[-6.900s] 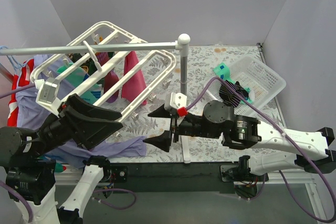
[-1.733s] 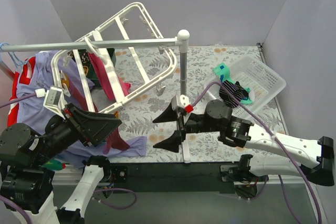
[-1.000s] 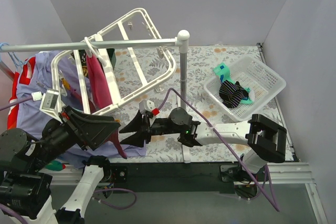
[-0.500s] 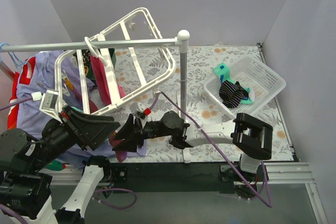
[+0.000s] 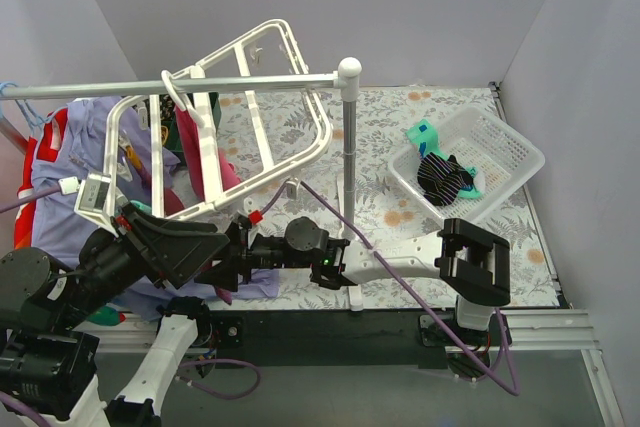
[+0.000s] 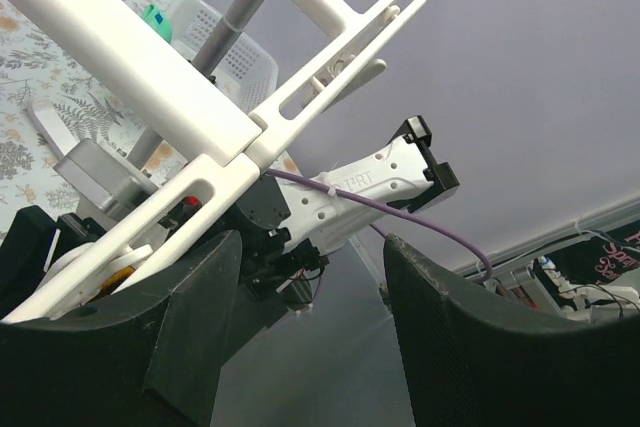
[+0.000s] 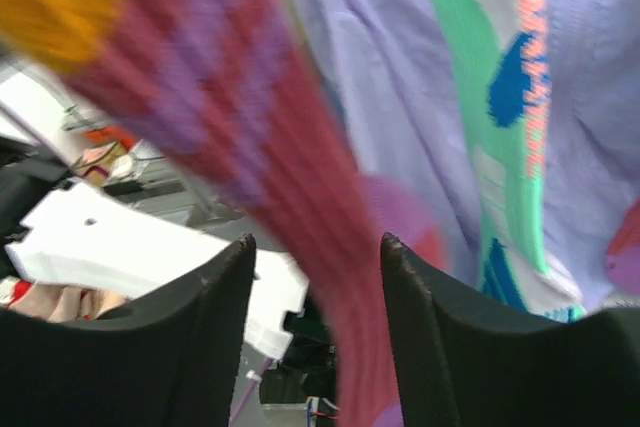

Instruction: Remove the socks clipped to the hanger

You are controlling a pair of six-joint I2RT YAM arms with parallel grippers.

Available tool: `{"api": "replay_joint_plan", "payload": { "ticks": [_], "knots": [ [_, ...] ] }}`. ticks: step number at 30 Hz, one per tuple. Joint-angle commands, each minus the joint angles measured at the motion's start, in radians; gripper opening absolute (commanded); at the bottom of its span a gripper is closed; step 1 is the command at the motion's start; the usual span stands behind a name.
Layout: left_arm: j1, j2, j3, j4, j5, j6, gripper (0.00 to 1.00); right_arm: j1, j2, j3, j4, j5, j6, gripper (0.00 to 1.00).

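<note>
The white hanger [image 5: 318,127] hangs tilted from the rail, with a magenta sock [image 5: 192,152] clipped under it. My left gripper [image 5: 215,247] is open just below its near edge. In the left wrist view the hanger's bar [image 6: 150,77] runs past the left finger, and the gap of the gripper [image 6: 312,242] is empty. My right gripper [image 5: 222,269] reaches far left under the hanger. In the right wrist view it [image 7: 315,247] is open, its jaws standing either side of a magenta, purple-striped sock [image 7: 300,197]. A teal-green sock [image 7: 480,97] hangs beside that.
A white mesh basket [image 5: 510,152] at the right holds a black striped sock [image 5: 440,175] and a teal one [image 5: 425,135]. The grey rail [image 5: 250,80] and its pole [image 5: 347,147] cross the middle. A lavender shirt [image 5: 70,147] and a striped garment [image 5: 40,162] hang at left.
My right arm has swung from the table's middle far to the left, under the hanger, and its jaws now straddle the magenta sock. The hanger has tilted up. My left gripper stayed put.
</note>
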Motion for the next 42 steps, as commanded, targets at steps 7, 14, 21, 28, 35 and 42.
{"api": "replay_joint_plan", "payload": {
  "ticks": [7, 14, 21, 28, 35, 42],
  "knots": [
    [0.006, 0.004, 0.038, -0.05, 0.007, -0.005, 0.57, 0.001, 0.028, 0.095, -0.068, 0.077, -0.054, 0.1],
    [0.007, 0.021, 0.107, -0.096, 0.039, 0.002, 0.51, 0.001, -0.136, 0.014, -0.211, -0.076, -0.039, 0.01],
    [0.006, 0.021, 0.16, -0.171, 0.064, 0.007, 0.58, -0.004, -0.302, -0.037, -0.405, -0.239, -0.034, 0.01],
    [0.007, -0.009, 0.165, -0.175, 0.053, -0.047, 0.55, -0.044, -0.379, -0.025, -0.484, -0.444, 0.053, 0.01],
    [0.003, 0.064, 0.394, -0.315, 0.003, -0.057, 0.46, -0.058, -0.408, -0.003, -0.545, -0.486, 0.047, 0.01],
    [-0.02, -0.027, 0.285, -0.313, -0.072, -0.143, 0.47, -0.075, -0.431, 0.006, -0.568, -0.491, 0.047, 0.01]
  ]
}}
